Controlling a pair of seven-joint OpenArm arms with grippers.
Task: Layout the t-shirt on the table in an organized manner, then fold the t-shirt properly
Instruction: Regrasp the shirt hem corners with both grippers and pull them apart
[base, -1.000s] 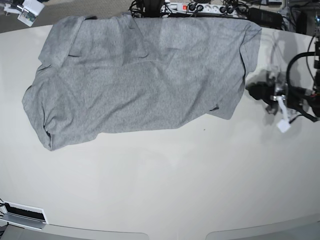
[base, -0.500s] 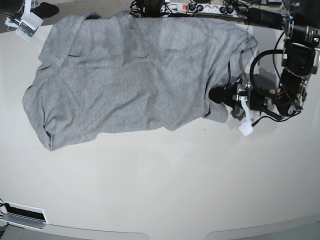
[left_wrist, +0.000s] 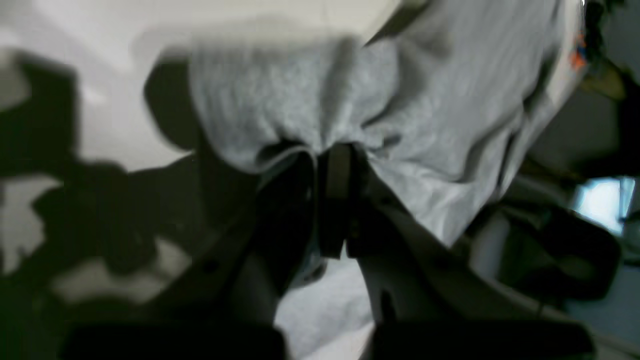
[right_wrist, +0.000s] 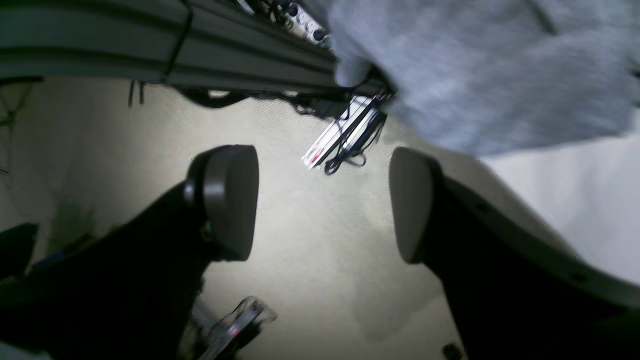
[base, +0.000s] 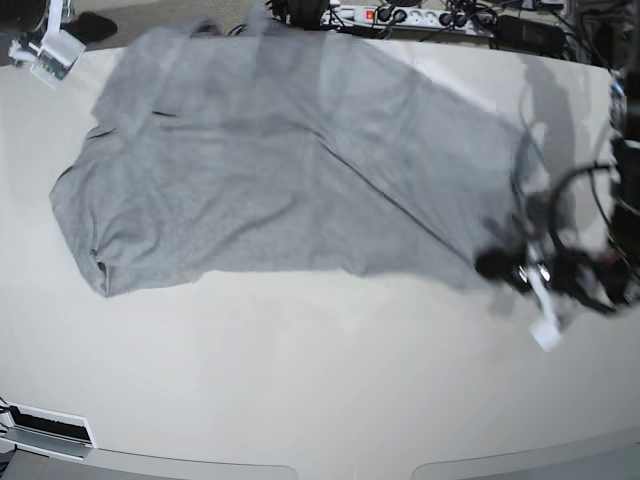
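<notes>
The heather-grey t-shirt lies plain side up across the far half of the white table, blurred and drawn out toward the near right. There my left gripper is shut on its right corner. In the left wrist view the cloth bunches up where the left gripper pinches it. My right gripper is open with nothing between its pads, off the table's far left corner. The shirt's edge hangs just above and to the right of it.
A power strip with cables and a black adapter lie on the floor behind the table's far edge. A white bracket sits at the near left edge. Beige carpet shows under the right gripper.
My left gripper reached the shirt's right corner, shut on it, and has pulled it right and toward the front, stretching the cloth. The right gripper stays open at the far left corner.
</notes>
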